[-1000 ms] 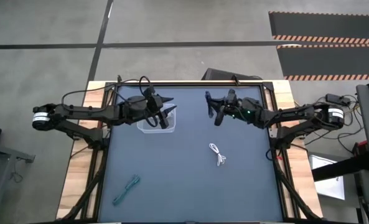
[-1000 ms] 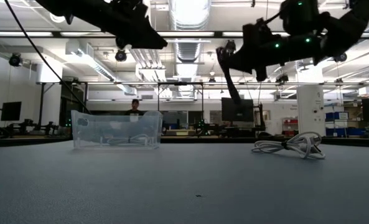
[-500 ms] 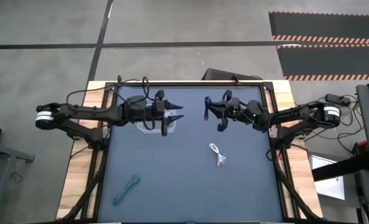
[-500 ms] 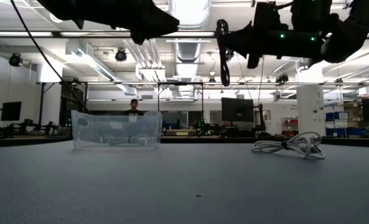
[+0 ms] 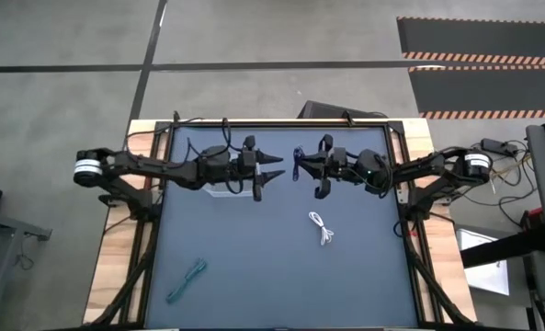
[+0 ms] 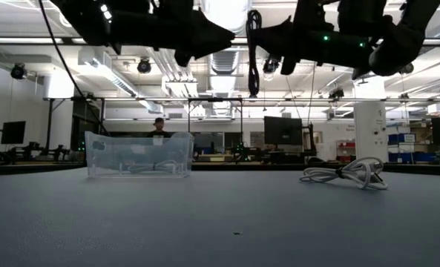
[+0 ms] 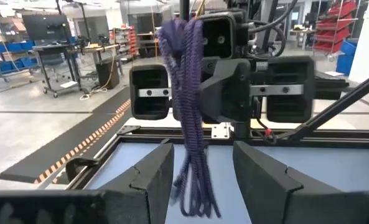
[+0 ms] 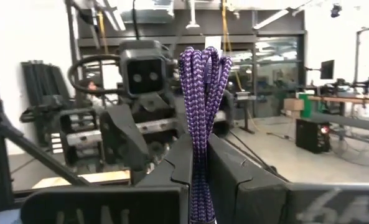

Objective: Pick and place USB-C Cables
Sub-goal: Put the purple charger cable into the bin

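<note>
The purple cable bundle (image 6: 251, 52) hangs high over the table's middle, held by my right gripper (image 5: 301, 172), which is shut on it. My left gripper (image 5: 278, 169) faces it from the left, open. In the left wrist view its fingers (image 7: 152, 177) stand just short of the purple cable (image 7: 190, 124) without touching it. A white cable (image 5: 323, 227) lies coiled on the mat right of centre. The teal cable (image 5: 187, 280) lies near the mat's near-left corner. The clear box (image 6: 138, 154) sits on the mat under my left arm, with something pale inside. My right gripper pinches the purple bundle between its two fingers (image 8: 172, 168), all strands together, at about mid-length (image 8: 200, 146). The fingers are roughly level and point toward the table's left, lying across the bundle. The cable is lifted clear and upright, its looped end (image 8: 203, 62) beyond the fingers and loose ends (image 7: 193, 199) hanging below.
The dark mat (image 5: 254, 248) is bordered by a black frame and wooden table edges (image 5: 116, 267). Open mat lies between the teal and white cables. In the low view a person (image 6: 159, 126) stands far behind the box in the room.
Both grippers have moved toward each other over the table's middle. The left one left its place above the clear box and travelled right. The right one travelled left and rose slightly, carrying the purple cable, which now hangs straight just beyond the left gripper's fingertips.
</note>
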{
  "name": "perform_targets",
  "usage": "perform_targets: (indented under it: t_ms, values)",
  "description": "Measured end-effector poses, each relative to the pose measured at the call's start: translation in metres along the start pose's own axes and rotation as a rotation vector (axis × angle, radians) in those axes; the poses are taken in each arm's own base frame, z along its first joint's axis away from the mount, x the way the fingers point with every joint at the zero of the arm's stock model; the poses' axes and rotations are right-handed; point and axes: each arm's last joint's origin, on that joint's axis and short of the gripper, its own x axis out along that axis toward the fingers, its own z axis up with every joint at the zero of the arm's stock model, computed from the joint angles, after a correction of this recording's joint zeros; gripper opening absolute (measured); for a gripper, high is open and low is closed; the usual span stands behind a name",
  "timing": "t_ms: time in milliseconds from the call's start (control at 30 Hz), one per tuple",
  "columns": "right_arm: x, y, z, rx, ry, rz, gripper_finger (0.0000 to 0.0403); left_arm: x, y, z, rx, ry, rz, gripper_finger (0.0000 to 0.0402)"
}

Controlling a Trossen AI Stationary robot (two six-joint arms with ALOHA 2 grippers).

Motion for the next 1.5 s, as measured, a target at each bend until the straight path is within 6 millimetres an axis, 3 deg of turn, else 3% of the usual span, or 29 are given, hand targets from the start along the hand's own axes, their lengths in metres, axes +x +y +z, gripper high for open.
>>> perform_targets:
  t_ms: [333,767,1100,1233,1500]
  values:
    - [0.018,0.001,0.002,-0.004,-0.017,0.069,0.0018,0.014,-0.001,-0.012,-0.066,-0.048,0.001,0.0151]
    - [0.021,0.001,0.005,-0.011,-0.032,0.075,0.0018,0.016,-0.001,-0.008,-0.077,-0.118,0.001,0.0151]
    - [0.022,0.001,0.005,-0.016,-0.035,0.075,0.0018,0.023,-0.001,-0.017,-0.080,-0.093,0.000,0.0149]
    - [0.022,0.001,0.005,-0.015,-0.028,0.074,0.0018,0.025,-0.001,-0.018,-0.080,-0.089,0.000,0.0126]
    - [0.021,0.001,0.004,-0.026,-0.023,0.067,0.0018,0.025,-0.001,-0.019,-0.079,-0.087,-0.004,0.0041]
